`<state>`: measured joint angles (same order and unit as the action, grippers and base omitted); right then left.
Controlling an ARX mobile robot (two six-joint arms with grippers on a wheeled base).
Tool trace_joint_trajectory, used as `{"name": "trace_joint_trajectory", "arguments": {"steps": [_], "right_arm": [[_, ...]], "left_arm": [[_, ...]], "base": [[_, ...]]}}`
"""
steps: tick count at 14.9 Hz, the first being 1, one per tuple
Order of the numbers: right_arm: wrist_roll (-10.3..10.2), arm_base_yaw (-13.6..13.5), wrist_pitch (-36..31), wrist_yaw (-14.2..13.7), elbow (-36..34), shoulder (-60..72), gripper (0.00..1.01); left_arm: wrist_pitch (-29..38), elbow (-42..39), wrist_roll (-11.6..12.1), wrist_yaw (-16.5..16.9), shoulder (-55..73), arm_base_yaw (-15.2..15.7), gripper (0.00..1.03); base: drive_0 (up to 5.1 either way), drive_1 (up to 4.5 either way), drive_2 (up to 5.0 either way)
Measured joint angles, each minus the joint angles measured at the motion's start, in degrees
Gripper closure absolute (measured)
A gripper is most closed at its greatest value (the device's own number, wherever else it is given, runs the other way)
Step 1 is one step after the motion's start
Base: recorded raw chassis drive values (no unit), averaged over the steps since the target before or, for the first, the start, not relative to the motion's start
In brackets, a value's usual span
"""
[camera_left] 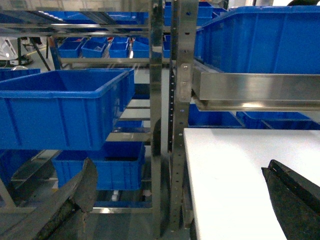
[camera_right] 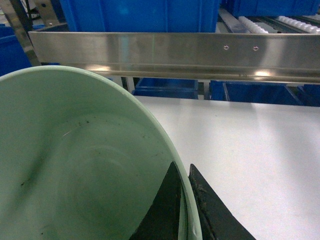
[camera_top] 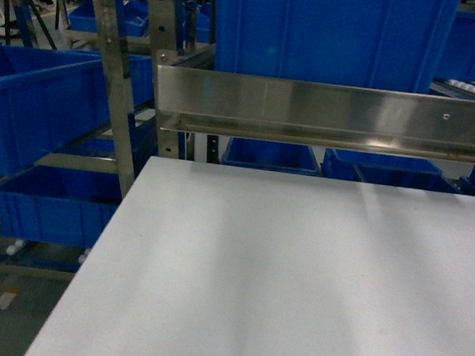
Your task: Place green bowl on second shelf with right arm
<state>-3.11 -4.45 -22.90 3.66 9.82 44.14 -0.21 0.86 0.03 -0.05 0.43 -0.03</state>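
Head view: the white shelf board (camera_top: 278,281) lies bare under the steel rail (camera_top: 326,112). Left wrist view: the left gripper (camera_left: 180,200) is spread, holding nothing. Right wrist view: the right gripper (camera_right: 186,210) pinches the rim of the green bowl (camera_right: 75,165), carried before the rail; next I judge it must advance and lower.

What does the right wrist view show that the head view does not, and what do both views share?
Only the right wrist view shows the green bowl, held by the right gripper with one finger inside its rim and one outside. Only the head view shows more than an edge of the blue bins on the neighbouring rack to the left, and the floor below them. Both show the white shelf surface, the steel rail above it and the blue bin sitting on top.
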Motion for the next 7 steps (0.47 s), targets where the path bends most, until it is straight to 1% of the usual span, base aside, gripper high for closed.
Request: {"name": "trace_joint_trajectory", "arguments": {"steps": [7], "right_arm": [[0.0, 0.0, -0.3, 0.0, 0.0, 0.0, 0.99]], "left_arm": [[0.0, 0.0, 0.0, 0.0, 0.0, 0.0, 0.05]], "base": [[-5.0, 2.42, 2.4]]}}
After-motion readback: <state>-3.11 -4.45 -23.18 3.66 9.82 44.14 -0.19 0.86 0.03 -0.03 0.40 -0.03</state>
